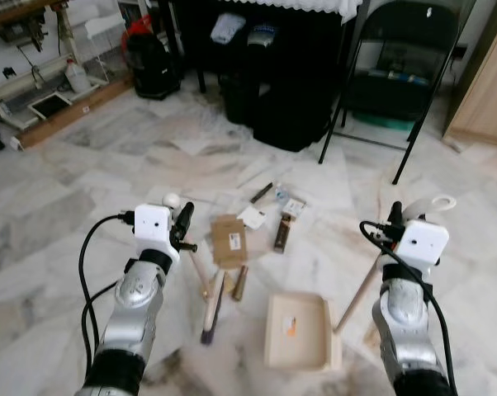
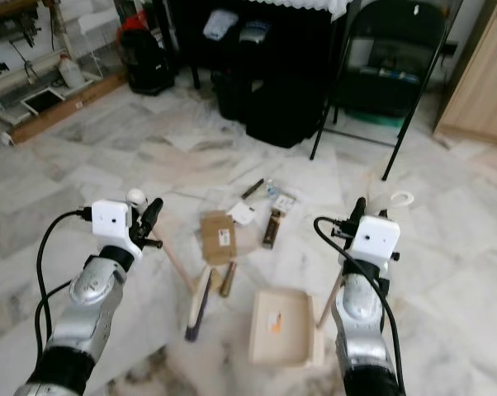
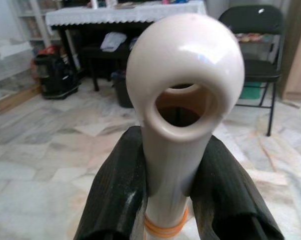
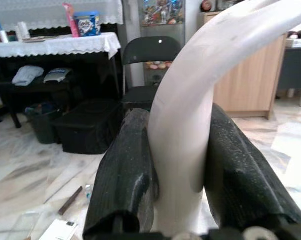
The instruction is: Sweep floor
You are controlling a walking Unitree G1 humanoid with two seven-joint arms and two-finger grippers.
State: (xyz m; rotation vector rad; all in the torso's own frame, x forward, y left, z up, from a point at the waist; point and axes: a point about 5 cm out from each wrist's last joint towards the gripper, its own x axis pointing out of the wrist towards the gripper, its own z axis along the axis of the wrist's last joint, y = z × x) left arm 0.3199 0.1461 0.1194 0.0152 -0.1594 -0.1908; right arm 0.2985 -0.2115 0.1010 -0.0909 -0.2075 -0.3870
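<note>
My left gripper point(image 1: 182, 221) is shut on the cream broom handle point(image 3: 185, 75), whose top has a hanging hole; black fingers point(image 3: 118, 195) press both its sides. The handle slants down to the brush head point(image 1: 212, 318) on the marble floor. My right gripper point(image 1: 395, 216) is shut on the white dustpan handle point(image 4: 190, 120), which runs down to the beige dustpan point(image 1: 298, 330) lying flat between my arms. Litter lies just beyond: a cardboard piece point(image 1: 229, 239), a brown wrapper point(image 1: 282, 232), white paper point(image 1: 253, 217) and a dark stick point(image 1: 261, 192).
A black folding chair point(image 1: 405, 49) stands at the back right beside a wooden cabinet point(image 1: 488, 91). Black bins point(image 1: 290, 115) sit under a dark table with a lace cloth. A black bag point(image 1: 149, 58) and a low wooden shelf point(image 1: 59, 115) are at the back left.
</note>
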